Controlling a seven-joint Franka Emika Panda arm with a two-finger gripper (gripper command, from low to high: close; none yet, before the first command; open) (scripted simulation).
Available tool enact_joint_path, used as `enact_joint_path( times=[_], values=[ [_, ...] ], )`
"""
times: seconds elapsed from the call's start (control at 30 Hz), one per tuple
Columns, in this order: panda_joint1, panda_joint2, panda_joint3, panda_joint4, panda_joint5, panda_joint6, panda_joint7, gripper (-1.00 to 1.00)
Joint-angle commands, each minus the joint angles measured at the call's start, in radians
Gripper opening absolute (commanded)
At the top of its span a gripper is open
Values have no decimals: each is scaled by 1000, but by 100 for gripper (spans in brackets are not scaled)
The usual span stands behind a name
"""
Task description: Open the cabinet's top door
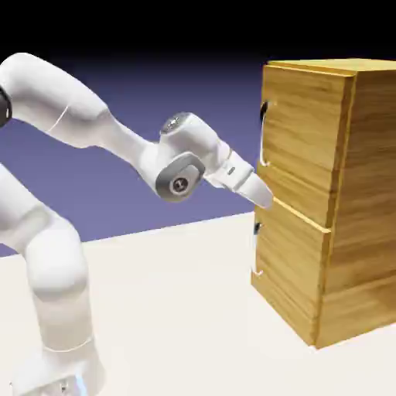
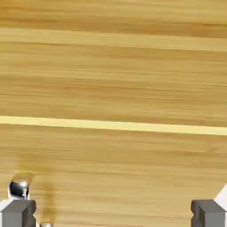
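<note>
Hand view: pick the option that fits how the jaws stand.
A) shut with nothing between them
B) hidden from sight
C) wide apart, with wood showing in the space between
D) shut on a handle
C: the two grey fingertips sit far apart near the bottom corners, and the wood of the cabinet shows in the space between them.

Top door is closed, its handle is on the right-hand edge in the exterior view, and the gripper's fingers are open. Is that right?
The exterior view shows the top door's handle on its left-hand edge, not the right.
</note>
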Motion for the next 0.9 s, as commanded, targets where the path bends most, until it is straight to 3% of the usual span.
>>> enact_joint_path(
  times=[0.0,0.87],
  values=[
    [-13,-7,16,6,44,-1,-30,0],
    [-359,-191,429,168,1174,-36,-813,0]
  ],
)
